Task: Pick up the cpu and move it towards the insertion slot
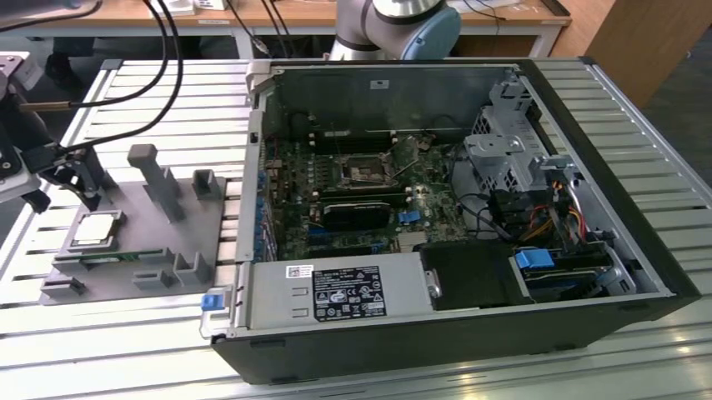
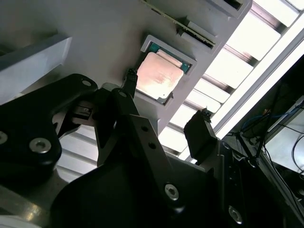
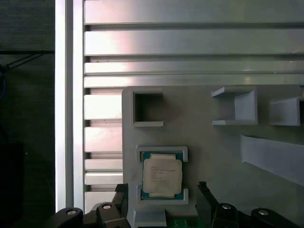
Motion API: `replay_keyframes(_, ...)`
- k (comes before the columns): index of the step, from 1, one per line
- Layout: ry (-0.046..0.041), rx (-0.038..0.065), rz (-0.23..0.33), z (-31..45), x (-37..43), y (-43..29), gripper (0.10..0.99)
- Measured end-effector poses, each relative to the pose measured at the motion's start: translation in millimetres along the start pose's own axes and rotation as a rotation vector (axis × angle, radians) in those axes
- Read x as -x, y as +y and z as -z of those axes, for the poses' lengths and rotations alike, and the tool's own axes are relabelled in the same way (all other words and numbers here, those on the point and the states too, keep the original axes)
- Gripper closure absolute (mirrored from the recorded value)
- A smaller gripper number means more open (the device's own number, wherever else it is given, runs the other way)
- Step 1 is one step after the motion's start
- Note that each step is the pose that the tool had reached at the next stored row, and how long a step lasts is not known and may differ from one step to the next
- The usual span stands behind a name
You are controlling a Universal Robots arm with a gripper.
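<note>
Found the black two-fingered gripper [image 3: 161, 186] poised over the grey plastic fixture plate [image 3: 199, 142], jaws spread wide and holding nothing. Saw the cpu [image 3: 162, 175], a small flat square chip with a shiny silver top and green rim, seated in a raised-walled nest on that plate. Placed it between the two fingertips in both wrist views, apparently untouched by either. Noted a narrow green memory stick [image 1: 112, 257] lying on the plate just beside the nest.

Judged the grasp not yet made. Feared a finger landing on the nest wall instead of the chip's edge, or an off-centre squeeze tipping the chip in its seat.

Beyond the plate, toward the exterior view's right, found the open black computer case [image 1: 639, 175]. Inside it, spotted the insertion slot [image 1: 365, 171], a silver-framed square socket with a dark centre, well apart from the plate. Reckoned the case wall between plate and socket a snag for any low carry, and a thin hold likely to drop the chip.
</note>
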State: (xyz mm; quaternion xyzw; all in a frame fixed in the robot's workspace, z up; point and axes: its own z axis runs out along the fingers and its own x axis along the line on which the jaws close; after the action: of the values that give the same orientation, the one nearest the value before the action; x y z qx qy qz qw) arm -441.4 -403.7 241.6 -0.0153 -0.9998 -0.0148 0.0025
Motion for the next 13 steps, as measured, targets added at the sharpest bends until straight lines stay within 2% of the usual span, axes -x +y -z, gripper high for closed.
replay_keyframes(13, -0.0001, -0.008, 0.000, -7.4, 1.2, -0.1, 0.412)
